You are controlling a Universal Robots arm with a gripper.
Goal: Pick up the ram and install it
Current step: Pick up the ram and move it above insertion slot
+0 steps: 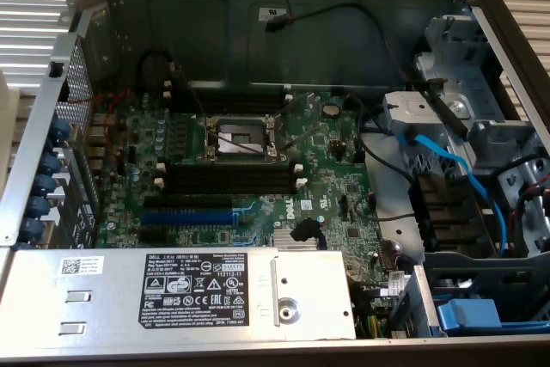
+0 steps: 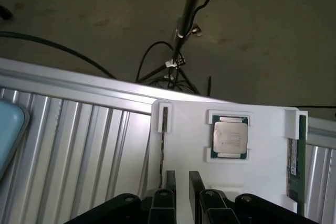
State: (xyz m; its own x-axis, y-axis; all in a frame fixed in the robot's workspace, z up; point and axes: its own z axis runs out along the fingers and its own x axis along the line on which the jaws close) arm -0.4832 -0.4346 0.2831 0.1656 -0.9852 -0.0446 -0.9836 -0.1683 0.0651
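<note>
The ram [image 2: 295, 153] is a dark-green stick lying along one edge of a white holder [image 2: 184, 145]. A square processor chip [image 2: 229, 136] sits in the holder's middle. A thin dark strip [image 2: 163, 140] stands in a slot on the holder's other side. My gripper [image 2: 182, 184] hangs above the holder's near edge, open, with nothing between its black fingers [image 2: 170, 182]. It is well apart from the ram. In the exterior view, the open computer case shows a green motherboard [image 1: 326, 186] with long black slots [image 1: 232, 180] beside the processor socket [image 1: 241, 139] and a blue slot [image 1: 185, 214].
A silver power supply [image 1: 172, 290] fills the case's near side. Blue cables [image 1: 451, 165] and a drive cage [image 1: 455, 92] crowd the exterior view's right. The holder rests on ribbed metal sheet [image 2: 79, 150]; black cables [image 2: 168, 66] trail on the floor beyond.
</note>
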